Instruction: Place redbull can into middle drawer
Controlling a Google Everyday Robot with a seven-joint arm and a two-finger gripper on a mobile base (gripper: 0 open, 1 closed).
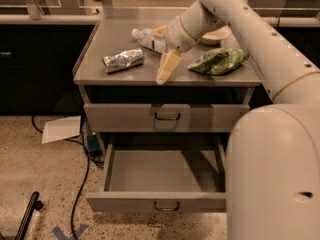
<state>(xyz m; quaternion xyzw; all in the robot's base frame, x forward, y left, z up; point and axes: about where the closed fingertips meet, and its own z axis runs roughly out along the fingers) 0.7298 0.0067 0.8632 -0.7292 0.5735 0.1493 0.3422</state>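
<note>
- The redbull can [123, 60] lies on its side on the grey tabletop [107, 34], toward the left half and near the front edge, with its long axis running roughly from 8 to 2 o'clock.
- The hand [167, 67] is at 3 o'clock from the can, apart from it. Its cream tip points down over the tabletop's front edge. The hand is spread open.
- A clear plastic bottle [148, 39] with a white label lies at 1 o'clock from the can, just beside the wrist of the white arm [240, 19].
- A green bag [218, 61] sits further out at 3 o'clock, beyond the hand, and a pale bowl [216, 34] is behind it at 12 o'clock.
- The upper drawer front [125, 118] is below the tabletop at 6 o'clock, closed, with a dark loop handle.
- The middle drawer [155, 170] stands open beneath it, at 5 o'clock from the can, showing its bare grey floor.
- A white sheet of paper [61, 129] and dark cables [82, 169] lie on the speckled floor at 7 o'clock.
</note>
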